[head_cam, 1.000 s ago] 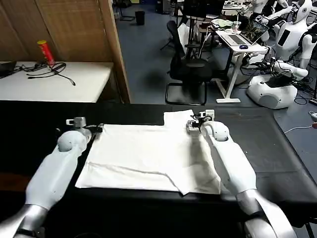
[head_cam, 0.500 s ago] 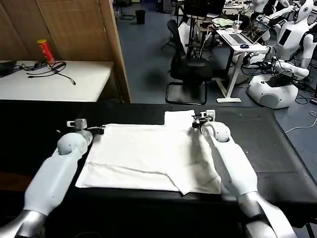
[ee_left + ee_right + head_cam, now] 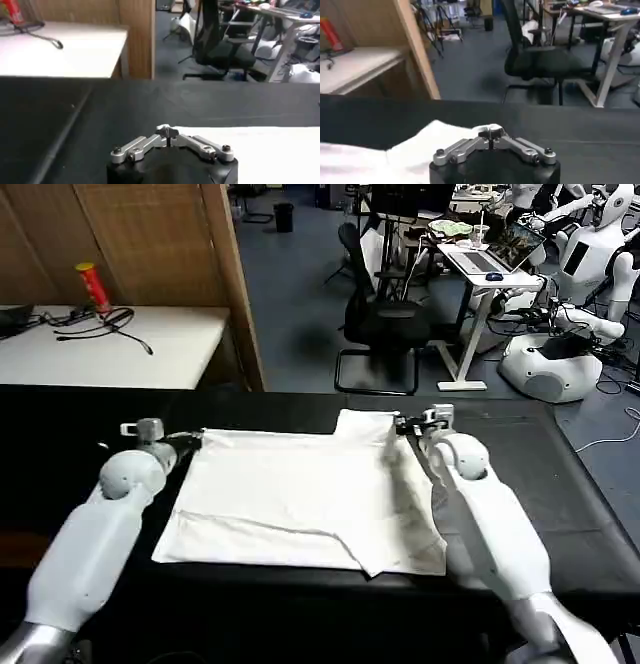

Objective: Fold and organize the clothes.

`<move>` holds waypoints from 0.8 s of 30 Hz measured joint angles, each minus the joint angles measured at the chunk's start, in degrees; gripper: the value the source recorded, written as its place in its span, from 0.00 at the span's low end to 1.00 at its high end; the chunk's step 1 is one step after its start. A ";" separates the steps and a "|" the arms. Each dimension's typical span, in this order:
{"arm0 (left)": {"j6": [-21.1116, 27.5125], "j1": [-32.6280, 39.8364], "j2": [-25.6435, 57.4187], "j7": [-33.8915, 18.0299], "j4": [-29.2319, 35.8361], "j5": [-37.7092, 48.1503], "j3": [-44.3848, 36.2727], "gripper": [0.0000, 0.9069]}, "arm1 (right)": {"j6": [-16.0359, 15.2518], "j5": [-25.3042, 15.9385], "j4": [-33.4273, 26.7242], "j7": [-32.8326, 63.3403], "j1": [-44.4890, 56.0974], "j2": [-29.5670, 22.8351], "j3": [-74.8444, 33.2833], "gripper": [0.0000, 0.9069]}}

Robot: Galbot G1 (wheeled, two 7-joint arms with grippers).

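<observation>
The white T-shirt (image 3: pixel 300 494) lies spread on the black table cover (image 3: pixel 70 434), its print face hidden, with a folded flap along the near edge. At the shirt's far left corner, my left gripper (image 3: pixel 195 438) is shut on the cloth; in the left wrist view its fingertips (image 3: pixel 167 132) meet on the corner of the T-shirt (image 3: pixel 260 150). My right gripper (image 3: pixel 401 425) is shut on the far right edge, beside the sleeve. The right wrist view shows its tips (image 3: pixel 491 133) closed on a bulge of the T-shirt (image 3: pixel 395 155).
A white side table (image 3: pixel 110 344) with cables and a red can (image 3: pixel 92 289) stands at the back left, beside a wooden partition (image 3: pixel 225 284). Behind the table are a black office chair (image 3: pixel 385 324), a desk with a laptop and other robots (image 3: pixel 580 274).
Both grippers have moved apart, the left one leftward and the right one rightward. The shirt's far edge is now drawn straighter and is lifted slightly off the table.
</observation>
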State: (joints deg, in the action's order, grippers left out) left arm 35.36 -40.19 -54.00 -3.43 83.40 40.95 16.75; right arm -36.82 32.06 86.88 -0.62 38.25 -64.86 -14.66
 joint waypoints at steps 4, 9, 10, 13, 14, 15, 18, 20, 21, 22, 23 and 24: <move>0.38 -3.77 2.49 -0.07 5.62 0.65 1.62 0.00 | -2.17 0.03 4.57 0.88 2.96 2.71 -0.03 0.00; 0.32 -9.43 5.82 0.09 10.74 0.63 3.67 0.00 | -3.99 0.50 9.84 1.65 6.80 6.37 -0.38 0.00; 0.31 -10.43 6.48 0.10 11.43 0.62 4.10 0.00 | -4.38 0.50 10.73 1.75 7.47 6.97 -0.54 0.00; 0.41 -13.30 8.16 0.22 13.40 0.63 5.38 0.00 | -5.41 0.75 14.03 1.94 9.98 8.96 -1.26 0.00; 0.44 -14.17 8.68 0.26 13.92 0.61 5.76 0.00 | -5.41 0.80 15.22 1.99 10.86 9.56 -1.50 0.00; 0.47 -15.10 9.18 0.46 14.55 0.51 6.14 0.00 | -5.40 0.86 16.47 2.13 11.81 10.18 -1.78 0.00; 0.62 -17.73 10.50 1.02 16.33 0.10 7.25 0.00 | -5.40 1.25 20.06 2.84 14.73 11.83 -2.38 0.00; 0.66 -19.42 11.17 1.37 17.43 -0.25 7.87 0.00 | -5.40 1.56 22.45 3.27 16.76 12.82 -2.70 0.00; 0.66 -20.36 11.50 1.53 18.05 -0.52 8.12 0.00 | -5.40 1.68 23.44 3.40 17.67 13.22 -2.84 0.00; 0.67 -21.15 11.74 1.63 18.64 -0.81 8.34 0.00 | -5.40 1.77 24.53 3.67 18.61 13.63 -2.86 0.00; 0.67 -22.05 11.93 1.65 19.31 -1.06 8.59 0.00 | -5.40 1.81 25.52 3.98 19.58 14.01 -2.87 0.00; 0.69 -23.05 12.04 1.64 20.11 -1.29 8.90 0.00 | -5.40 1.83 26.29 4.10 20.41 14.35 -2.86 0.00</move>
State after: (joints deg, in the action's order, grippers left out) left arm 36.06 -63.24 -41.97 -1.78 103.51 39.65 25.66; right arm -42.22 33.88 113.18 3.48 58.66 -50.52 -17.52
